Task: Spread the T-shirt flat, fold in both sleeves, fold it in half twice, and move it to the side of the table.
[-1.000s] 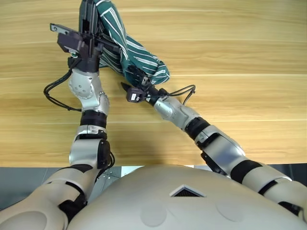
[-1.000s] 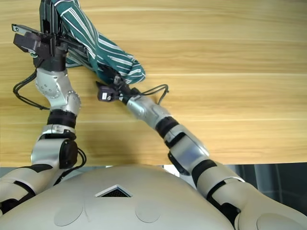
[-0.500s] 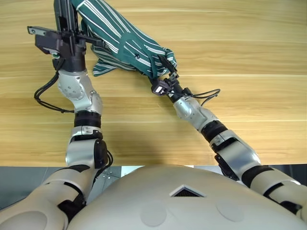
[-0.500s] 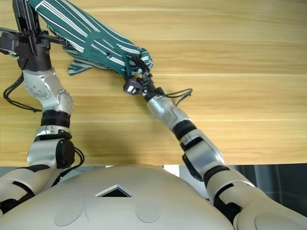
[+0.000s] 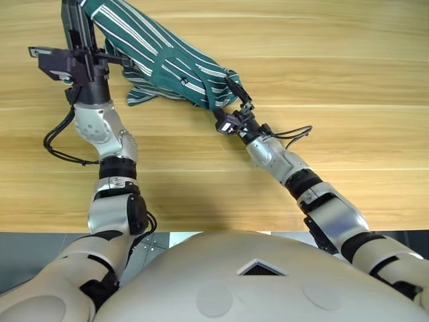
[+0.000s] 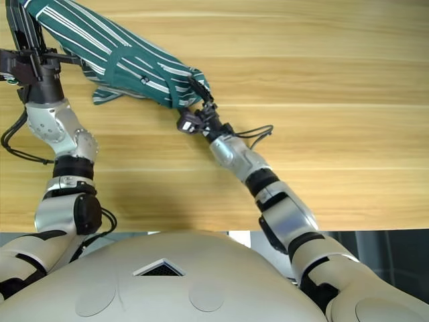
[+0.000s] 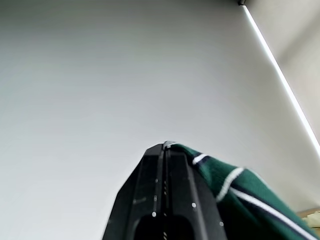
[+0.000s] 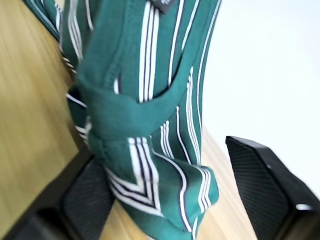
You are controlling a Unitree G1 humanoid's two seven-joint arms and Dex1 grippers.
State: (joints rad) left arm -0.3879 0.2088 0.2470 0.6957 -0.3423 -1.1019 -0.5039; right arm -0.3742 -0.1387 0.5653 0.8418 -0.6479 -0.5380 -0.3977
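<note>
- Left gripper (image 7: 164, 148): fingers pressed together, pinching an edge of the T-shirt (image 5: 167, 64); raised over the far left of the wooden table (image 5: 348, 80).
- Right gripper (image 5: 236, 115): fingers spread wide, low over the table; the shirt's other end hangs between them, touching one finger (image 8: 87, 197).
- T-shirt: green with white stripes, bunched, slung between both grippers.

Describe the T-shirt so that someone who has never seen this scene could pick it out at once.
On the wooden table, look to the far left part, where the left pincer is held high. The T-shirt hangs from that shut pincer and slopes down to the right pincer. It is the only cloth there: dark green with thin white stripes.
</note>
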